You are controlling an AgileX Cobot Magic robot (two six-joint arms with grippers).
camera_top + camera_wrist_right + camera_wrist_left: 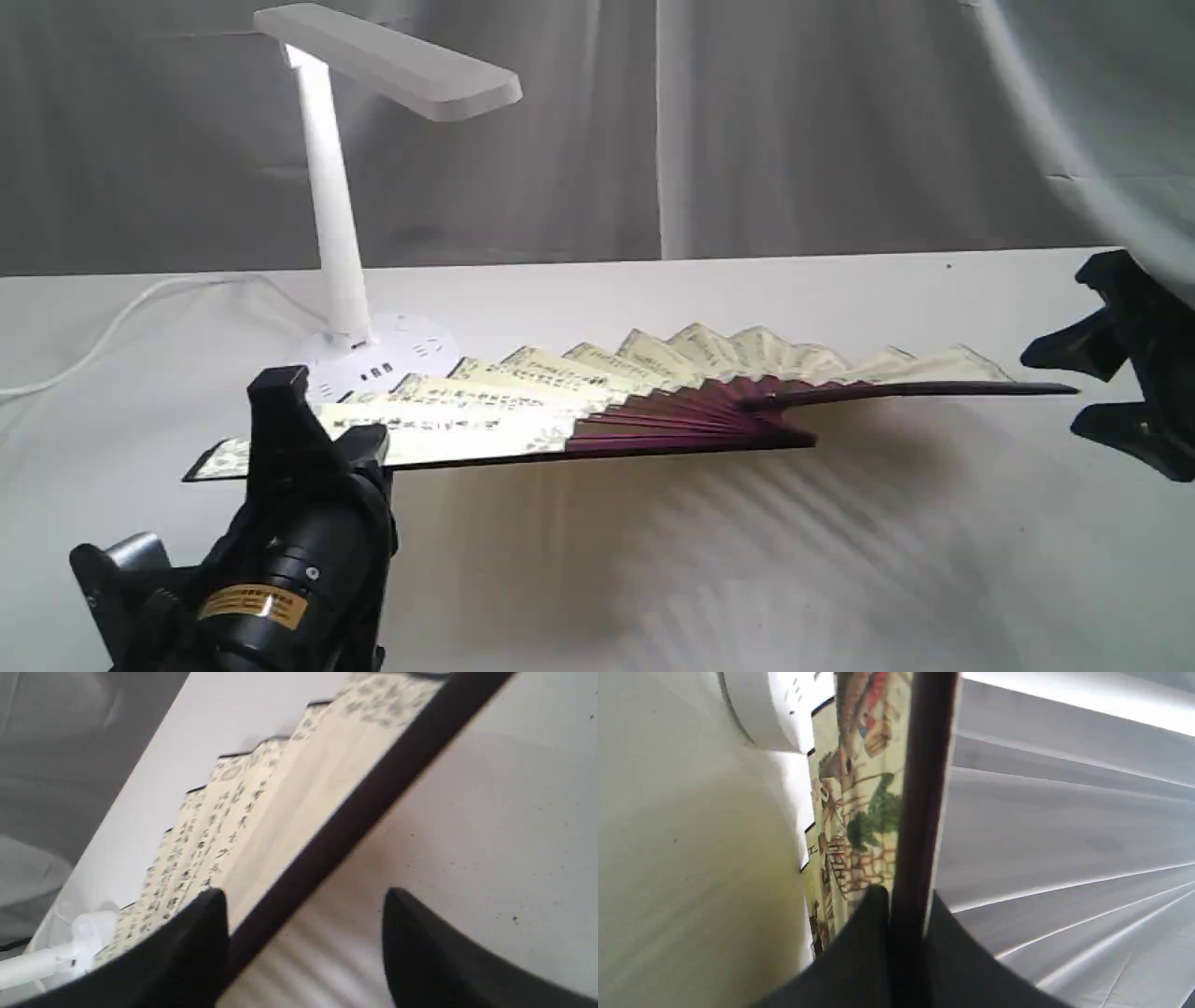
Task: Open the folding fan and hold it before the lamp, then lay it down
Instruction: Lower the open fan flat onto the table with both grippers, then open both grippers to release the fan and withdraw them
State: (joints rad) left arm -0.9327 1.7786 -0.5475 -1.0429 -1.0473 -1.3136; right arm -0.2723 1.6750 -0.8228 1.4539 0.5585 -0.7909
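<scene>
Backdrop: a grey curtain point(747, 131) hangs behind the white table point(840, 579) I work over.
Lamp: the lamp point(331, 215) stands at the back left of the table, stem upright and flat head jutting out over the table.
Fan: the folding fan point(560, 392) is spread wide, its calligraphy face up. It lies nearly flat up in the air over the table, just in front of the lamp's round base. Its pleats throw a striped shadow on the table beneath. Its pivot is clear of the table.
My left gripper: my left gripper point(322, 439) is clamped tight on the left guard point(920, 812), near that guard's outer end. The dark strip runs straight between my fingers.
Fan's other face: beside that guard my left wrist view shows a painted scene with green trees.
My right gripper: my right gripper point(1050, 390) has its jaws spread wide and grips nothing.
Fan to right gripper: the tip of the right guard point(373, 798) reaches in between my spread fingers. It lies close against one finger and well apart from the other.
</scene>
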